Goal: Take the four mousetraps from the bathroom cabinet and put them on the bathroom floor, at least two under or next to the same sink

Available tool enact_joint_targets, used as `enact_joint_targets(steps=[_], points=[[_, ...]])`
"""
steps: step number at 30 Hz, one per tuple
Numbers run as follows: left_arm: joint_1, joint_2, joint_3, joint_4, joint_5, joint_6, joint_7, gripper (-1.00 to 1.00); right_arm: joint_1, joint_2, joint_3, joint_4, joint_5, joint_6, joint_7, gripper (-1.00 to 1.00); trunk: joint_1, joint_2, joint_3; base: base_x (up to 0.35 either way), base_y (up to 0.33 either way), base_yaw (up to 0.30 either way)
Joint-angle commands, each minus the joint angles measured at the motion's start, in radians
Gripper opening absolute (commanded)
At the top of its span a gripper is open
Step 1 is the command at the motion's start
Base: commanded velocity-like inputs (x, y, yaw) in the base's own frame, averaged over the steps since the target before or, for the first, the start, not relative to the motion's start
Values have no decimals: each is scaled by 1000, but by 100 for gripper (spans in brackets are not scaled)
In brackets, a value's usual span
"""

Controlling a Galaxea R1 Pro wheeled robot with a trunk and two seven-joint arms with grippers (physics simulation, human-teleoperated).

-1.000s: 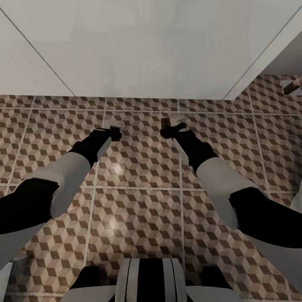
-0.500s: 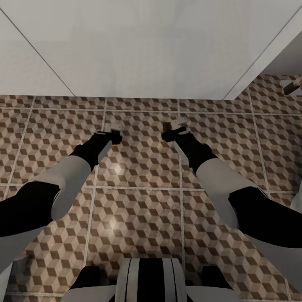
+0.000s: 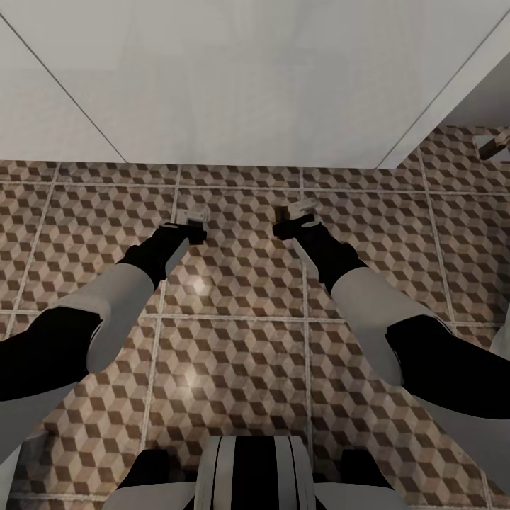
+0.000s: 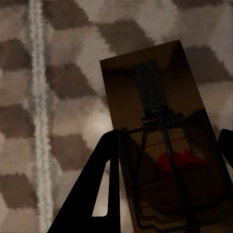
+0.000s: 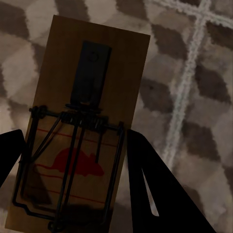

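Spanning cube-patterned bathroom floor (image 3: 234, 368), white sink (image 3: 241, 78) above, mousetraps (image 4: 160, 145) gripped

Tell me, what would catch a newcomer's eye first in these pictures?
Probably the bathroom floor, its cube-patterned tiles spreading beneath the robot. Next, the two arms reaching forward over it, the left gripper and right gripper each holding a wooden mousetrap with a red mouse print. A white surface looms ahead.

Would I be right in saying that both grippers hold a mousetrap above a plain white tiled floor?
Not quite: the floor has a brown, beige and white cube pattern, as the head view shows. The left gripper and right gripper each do hold a mousetrap.
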Motion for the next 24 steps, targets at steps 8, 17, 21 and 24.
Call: enact_joint_targets(steps=[8,17,21,24], points=[[0,-7,-7,-3,1,6,8,-100,0,0,4,-1,0,6,-4,-100,0,0,0,0,0,0],[0,-14,-7,-2,1,7,8,-100,0,0,3,-2,0,6,-4,-100,0,0,0,0,0,0],[0,-15,-7,-2,1,7,8,-100,0,0,3,-3,0,6,-4,-100,0,0,0,0,0,0],[0,-15,-7,-2,1,8,8,-100,0,0,3,-3,0,6,-4,-100,0,0,0,0,0,0]])
